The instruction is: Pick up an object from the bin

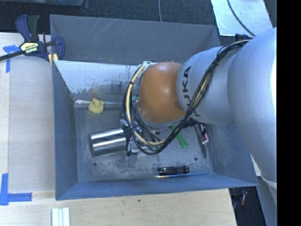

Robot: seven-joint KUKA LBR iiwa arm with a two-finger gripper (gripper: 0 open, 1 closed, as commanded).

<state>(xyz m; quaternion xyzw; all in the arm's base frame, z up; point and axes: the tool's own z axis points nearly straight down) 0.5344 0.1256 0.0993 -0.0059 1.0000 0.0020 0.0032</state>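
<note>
Yellow duck [96, 106], black marker [173, 170] perhaps, green stick [181, 141]

Bright even light; glare on gripper's metal cylinder [108, 141]; shadow beneath arm [225, 88].

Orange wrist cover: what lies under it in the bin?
The gripper's silver metal cylinder is at its lower left and a green thing at its lower right. The bin floor straight beneath is covered.

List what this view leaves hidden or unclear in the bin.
In the camera view:
- The hand: mostly hidden under the arm's orange cover, except its silver cylinder.
- Green thing: partly covered by cables; kind unclear.
</note>
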